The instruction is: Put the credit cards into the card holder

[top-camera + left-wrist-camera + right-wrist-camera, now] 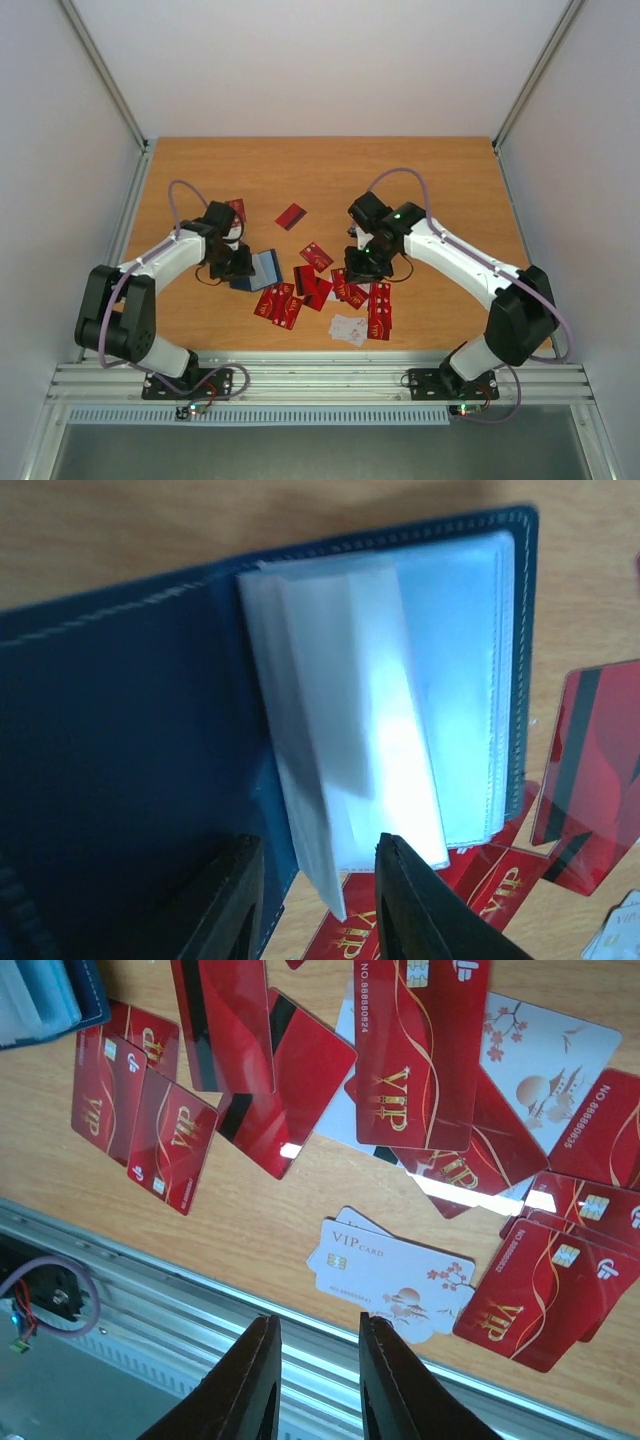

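Note:
The card holder (262, 270) lies open on the table, dark navy (120, 750), with a fan of clear plastic sleeves (350, 730) standing up from its spine. My left gripper (312, 855) is open; its fingers straddle the lower corner of the sleeves with a gap on each side. The credit cards (340, 290), mostly red, lie scattered to the right of the holder. My right gripper (318, 1325) is open and empty. It hangs over the cards, just beyond a white card (395, 1275). Red cards (420, 1050) overlap beyond it.
One red card (290, 216) lies apart toward the back, another (236, 208) behind the left arm. An aluminium rail (200, 1290) runs along the near table edge. White walls and frame posts enclose the table.

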`<state>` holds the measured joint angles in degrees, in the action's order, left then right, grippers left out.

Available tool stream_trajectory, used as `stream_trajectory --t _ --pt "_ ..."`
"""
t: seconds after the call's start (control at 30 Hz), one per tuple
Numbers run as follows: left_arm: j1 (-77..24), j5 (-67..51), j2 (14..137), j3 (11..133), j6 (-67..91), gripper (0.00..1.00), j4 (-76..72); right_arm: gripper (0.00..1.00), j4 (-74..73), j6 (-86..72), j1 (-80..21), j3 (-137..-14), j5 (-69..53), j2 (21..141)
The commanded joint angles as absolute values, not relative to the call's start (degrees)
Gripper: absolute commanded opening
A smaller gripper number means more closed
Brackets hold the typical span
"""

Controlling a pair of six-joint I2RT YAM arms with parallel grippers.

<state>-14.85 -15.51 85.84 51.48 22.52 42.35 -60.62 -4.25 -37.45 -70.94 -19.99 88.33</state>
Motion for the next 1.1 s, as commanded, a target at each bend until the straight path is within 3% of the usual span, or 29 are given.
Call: stream_trajectory --t 0.0,0.27,0.5,0.7,0.8,1.07 --pt "-13.6 -21.6 85.2 48.5 22.6 0.34 35.5 0.24 -60.9 -8.7 -37.6 -69.4 -18.8 85.5" --pt "-13.0 -24.5 80.2 48.6 20.9 0.41 37.2 0.27 -62.3 -15.3 -37.6 -64.7 -15.1 80.7" --pt "-15.4 -29.1 74.4 49.5 21.1 0.52 38.3 0.31 -58.0 -25.6 -37.3 -50.1 -18.0 70.9" --pt "-25.3 -36.2 76.0 51.3 19.9 0.45 35.6 0.38 -55.1 -31.5 -37.0 -42.2 -19.5 66.4" --pt "-29.6 -38.0 80.3 52.9 19.3 0.37 34.8 0.42 -51.8 -34.2 -37.0 -39.6 -21.0 66.1" --pt "-40.3 -35.1 90.6 58.6 19.3 0.36 34.0 0.52 -47.8 -39.2 -37.0 -35.1 -21.8 64.1"
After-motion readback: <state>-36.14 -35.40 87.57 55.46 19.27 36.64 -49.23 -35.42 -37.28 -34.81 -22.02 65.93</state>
